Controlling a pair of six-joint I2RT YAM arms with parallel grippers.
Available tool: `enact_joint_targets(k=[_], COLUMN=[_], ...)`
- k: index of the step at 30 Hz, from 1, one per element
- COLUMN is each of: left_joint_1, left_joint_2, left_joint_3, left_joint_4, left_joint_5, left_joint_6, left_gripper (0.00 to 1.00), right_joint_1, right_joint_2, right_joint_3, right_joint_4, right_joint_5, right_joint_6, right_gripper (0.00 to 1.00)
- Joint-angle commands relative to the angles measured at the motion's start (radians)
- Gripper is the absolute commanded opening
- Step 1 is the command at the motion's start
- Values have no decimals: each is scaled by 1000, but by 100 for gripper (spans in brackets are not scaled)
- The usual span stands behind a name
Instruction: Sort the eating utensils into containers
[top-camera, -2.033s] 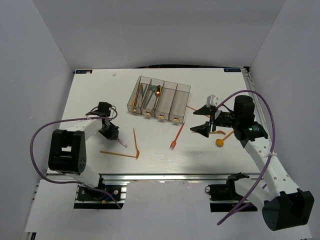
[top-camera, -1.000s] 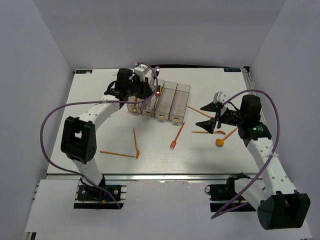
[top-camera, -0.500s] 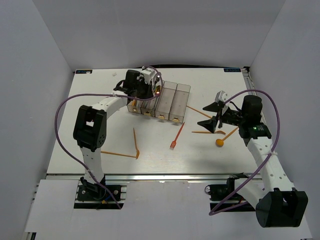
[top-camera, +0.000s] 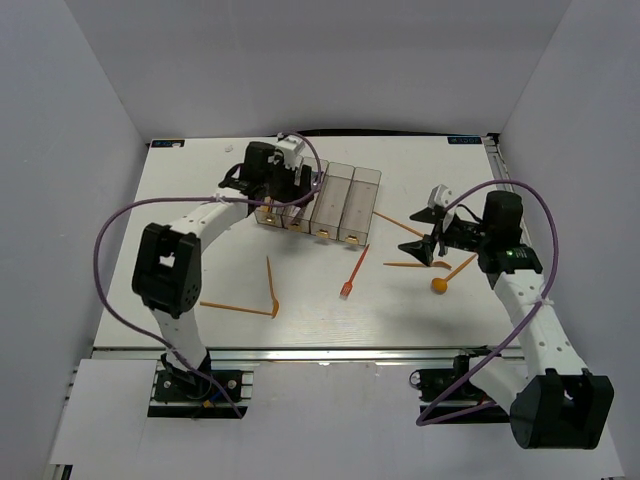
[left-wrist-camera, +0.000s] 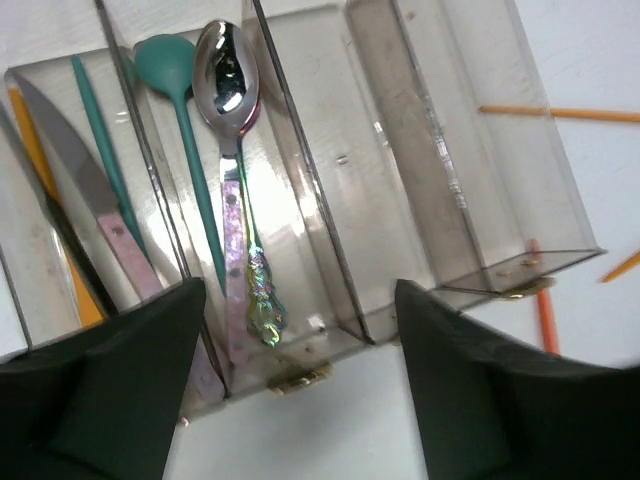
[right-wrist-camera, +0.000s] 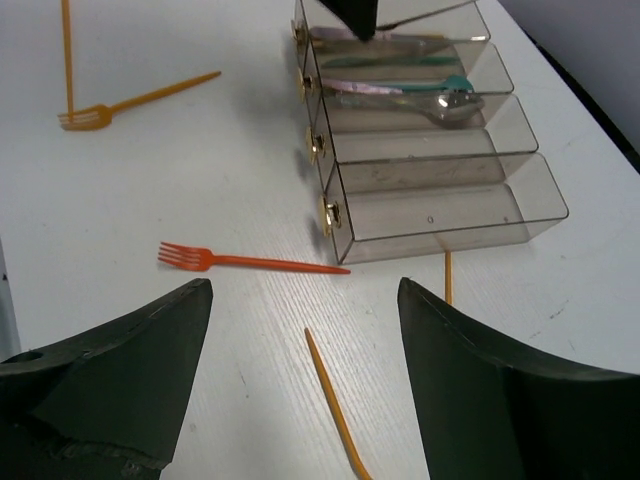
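Observation:
The containers (top-camera: 362, 205) are four clear bins in a row at the table's middle back. My left gripper (top-camera: 285, 188) hovers open over their near left end, holding nothing. In the left wrist view the first bin (left-wrist-camera: 60, 110) holds a pink-handled knife (left-wrist-camera: 100, 215), and the second holds a silver spoon (left-wrist-camera: 232, 150) and a teal spoon (left-wrist-camera: 185, 140). The other two bins (left-wrist-camera: 430, 150) are bare. My right gripper (top-camera: 426, 238) hangs open above an orange utensil (right-wrist-camera: 335, 410). A red fork (top-camera: 353, 272) lies in front of the bins.
An orange fork (top-camera: 272, 285) and another orange utensil (top-camera: 235, 307) lie front left. An orange spoon (top-camera: 445, 278) sits below my right gripper, and an orange stick (top-camera: 398, 222) lies right of the bins. White walls enclose the table on three sides.
My left arm swung from the front left of the table up to the bins, and its jaws have just opened there. The right gripper has barely moved.

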Motion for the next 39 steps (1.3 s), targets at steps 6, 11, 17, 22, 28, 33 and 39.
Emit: enact_joint_targets(k=[6, 11, 17, 22, 28, 33, 39], left_joint_1=[-4, -2, -2, -2, -4, -2, -4], left_joint_2=[-563, -884, -1107, -1177, -1207, -1220, -1220], left_joint_3=[-271, -531, -723, -731, -737, -738, -740], left_joint_4=[-2, -5, -59, -70, -73, -71, -67], left_joint_5=[-36, 12, -8, 19, 9, 6, -4], left_joint_6=[-147, -189, -156, -147, -150, -150, -150], left_gripper=[98, 98, 98, 98, 98, 98, 98], right_joint_1=[-3, -3, -3, -12, -15, -15, -28], right_joint_2=[92, 173, 212, 267, 471, 557, 670], right_joint_3=[79, 143, 128, 105, 229, 245, 260], right_joint_4=[-279, -369, -645, -685, -741, -712, -647], right_joint_5=[176, 328, 570, 736, 859, 916, 974], right_joint_6=[-410, -516, -1017, -1250, -1224, -1210, -1178], right_gripper=[88, 89, 89, 89, 78, 77, 72])
